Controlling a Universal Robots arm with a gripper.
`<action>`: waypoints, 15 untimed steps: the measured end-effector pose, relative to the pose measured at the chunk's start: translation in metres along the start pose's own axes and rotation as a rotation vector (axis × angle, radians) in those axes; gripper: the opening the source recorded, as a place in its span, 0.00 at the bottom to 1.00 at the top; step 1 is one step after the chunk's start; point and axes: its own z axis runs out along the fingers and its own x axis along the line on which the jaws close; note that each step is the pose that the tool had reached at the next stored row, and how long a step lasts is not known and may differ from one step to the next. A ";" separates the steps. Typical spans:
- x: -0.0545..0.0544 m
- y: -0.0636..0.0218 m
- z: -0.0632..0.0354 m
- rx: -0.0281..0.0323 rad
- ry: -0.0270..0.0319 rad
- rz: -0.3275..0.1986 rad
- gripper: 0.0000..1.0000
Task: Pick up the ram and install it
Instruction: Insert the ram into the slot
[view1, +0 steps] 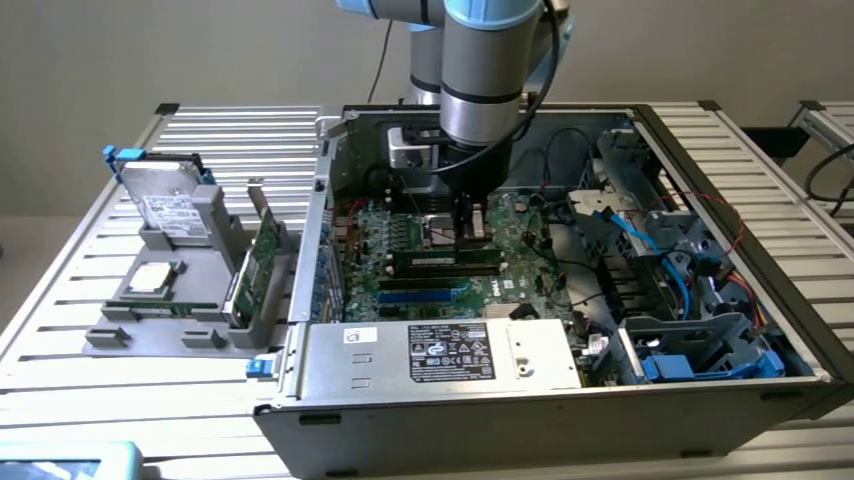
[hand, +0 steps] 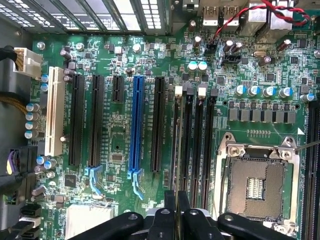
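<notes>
Ram (view1: 447, 262) sits inside the open case (view1: 721, 170), low over the board (view1: 400, 240) and right under the claw (view1: 465, 228). In the exterior view it is a long, narrow, thin stick standing on its long edge. Its face is mostly dark with chips, a little green shows along it, and a small pale label sits toward the exterior view's left half.

In the wrist view the ram (hand: 176, 150) is seen edge-on as a thin line. It runs along the outermost of the four black memory slots (hand: 200, 145), on the side nearest the long black expansion slot (hand: 159, 125). I cannot tell whether it is pressed fully home or only resting in the slot mouth.

The claw (hand: 176, 205) is nearly closed. Its two dark fingers (hand: 170, 202) stand close together with only a slim gap between them, and the ram's upper edge runs into that gap, so the claw grips the stick at about mid-length.

Near the memory slots the wrist view also shows:
- the bare CPU socket (hand: 257, 185) on one side
- a blue slot (hand: 135, 125) beyond the black expansion slot

Outside the case, toward the exterior view's left, a grey holder (view1: 160, 335) rests on the slatted desk (view1: 80, 290). A wider green card (view1: 258, 265) stands upright in it, well apart from the claw.
</notes>
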 end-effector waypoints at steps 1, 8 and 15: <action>0.000 0.0001 0.0000 0.0000 0.0008 0.000 0.13; 0.000 0.0004 0.0005 0.0008 0.0031 0.000 0.13; -0.001 0.0005 0.0009 0.0007 0.0032 0.000 0.13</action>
